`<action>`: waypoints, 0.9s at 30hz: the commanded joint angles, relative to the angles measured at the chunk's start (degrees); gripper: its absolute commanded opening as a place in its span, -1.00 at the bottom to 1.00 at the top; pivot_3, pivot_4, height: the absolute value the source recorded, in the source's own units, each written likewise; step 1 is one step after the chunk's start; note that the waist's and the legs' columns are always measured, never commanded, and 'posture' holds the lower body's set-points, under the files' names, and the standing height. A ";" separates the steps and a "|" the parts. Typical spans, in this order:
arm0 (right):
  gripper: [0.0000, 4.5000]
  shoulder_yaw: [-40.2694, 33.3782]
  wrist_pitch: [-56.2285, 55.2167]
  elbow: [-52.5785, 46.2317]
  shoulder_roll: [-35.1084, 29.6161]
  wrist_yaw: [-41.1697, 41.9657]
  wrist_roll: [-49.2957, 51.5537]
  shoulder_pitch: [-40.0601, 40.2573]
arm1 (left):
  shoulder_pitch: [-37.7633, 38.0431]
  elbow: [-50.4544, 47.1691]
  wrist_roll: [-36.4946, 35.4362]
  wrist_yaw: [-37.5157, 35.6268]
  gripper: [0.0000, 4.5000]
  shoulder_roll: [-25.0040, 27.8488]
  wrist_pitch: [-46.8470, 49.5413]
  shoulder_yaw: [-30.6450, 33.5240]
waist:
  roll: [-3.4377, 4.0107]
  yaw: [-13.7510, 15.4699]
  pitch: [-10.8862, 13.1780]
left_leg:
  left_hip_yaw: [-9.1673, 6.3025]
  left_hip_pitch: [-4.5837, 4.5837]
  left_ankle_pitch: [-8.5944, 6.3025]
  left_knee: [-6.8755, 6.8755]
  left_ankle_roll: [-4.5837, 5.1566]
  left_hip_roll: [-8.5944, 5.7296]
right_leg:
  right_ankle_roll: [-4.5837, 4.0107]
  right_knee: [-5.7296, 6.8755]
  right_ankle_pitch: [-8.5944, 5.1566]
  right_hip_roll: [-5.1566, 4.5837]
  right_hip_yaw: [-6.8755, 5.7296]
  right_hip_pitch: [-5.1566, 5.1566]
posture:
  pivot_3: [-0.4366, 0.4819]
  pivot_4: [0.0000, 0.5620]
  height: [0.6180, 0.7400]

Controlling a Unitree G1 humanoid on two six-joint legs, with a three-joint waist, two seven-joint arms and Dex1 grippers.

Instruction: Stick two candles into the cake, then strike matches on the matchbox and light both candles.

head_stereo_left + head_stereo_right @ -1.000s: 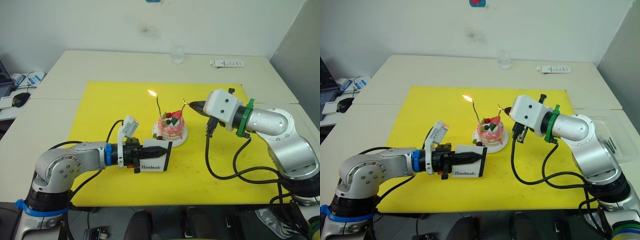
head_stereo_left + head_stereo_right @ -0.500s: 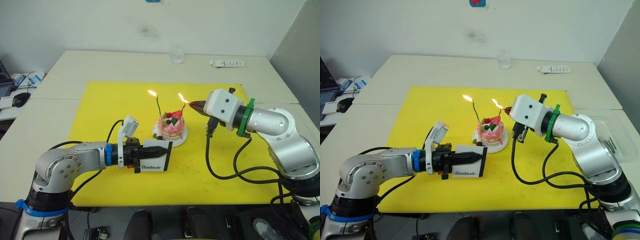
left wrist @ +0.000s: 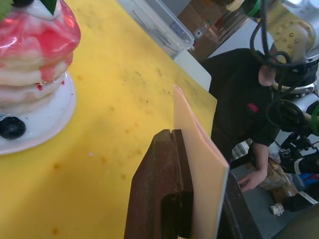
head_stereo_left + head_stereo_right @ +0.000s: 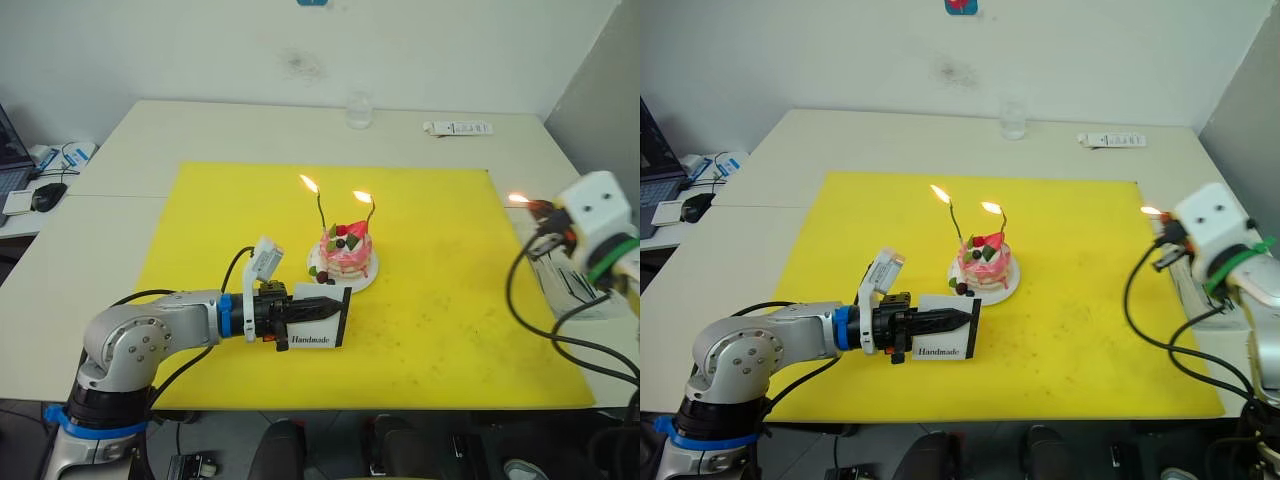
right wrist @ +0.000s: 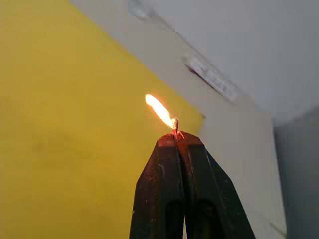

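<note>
Left eye view: nearest the robot, the left hand (image 4: 335,311) is seen stretched low and level across the yellow mat (image 4: 430,330), its fingers clamped on the matchbox (image 4: 322,322), which is held upright on its edge just in front of the cake (image 4: 345,250). In the left wrist view the two dark fingers (image 3: 159,189) are pressed against opposite faces of the box. The cake is set on its small white plate (image 4: 362,276) near the middle of the mat, and two candles are counted standing in it, one (image 4: 320,208) toward the robot's left and one (image 4: 372,210) toward its right; both are lit. One burning match (image 4: 522,200) is pinched in the right hand (image 4: 540,207), whose fingers are seen closed together on it in the right wrist view, the flame at their tips. That hand is held raised beyond the right edge of the mat, well apart from the cake, whereas half a second ago it was reaching in beside the right candle. One second ago only the left candle was burning. Farther back on the surface (image 4: 200,130), one clear glass (image 4: 357,110) and one white remote (image 4: 456,127) are seen.
</note>
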 commanded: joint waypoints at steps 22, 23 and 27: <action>1.00 -8.59 -2.89 17.48 -2.12 -5.55 5.68 -0.62 | 0.97 -1.67 0.29 2.95 -1.00 -2.22 -1.51 -0.52 | 0.34 -0.70 -0.17 | 0.05 0.04 0.00 -0.01 0.00 -0.02 | 0.02 0.00 0.00 0.18 0.08 0.03 | -0.05 -0.47 1.00; 1.00 -8.97 -4.03 15.78 -2.94 -4.03 6.44 -0.33 | 0.90 -1.53 0.34 3.58 -1.00 -2.20 -1.33 -0.46 | 0.35 -0.70 -0.17 | 0.05 0.04 0.00 -0.01 0.00 -0.02 | 0.02 0.00 0.00 0.18 0.09 0.03 | -0.05 -0.47 1.00; 1.00 -7.95 -10.09 8.77 -9.07 4.68 6.55 5.14 | -0.06 -1.33 -0.30 6.23 -1.00 -1.98 -0.10 0.03 | 0.48 -0.62 -0.13 | 0.04 0.03 0.00 -0.02 0.00 -0.04 | 0.02 -0.01 -0.01 0.18 0.07 0.03 | -0.05 -0.47 1.00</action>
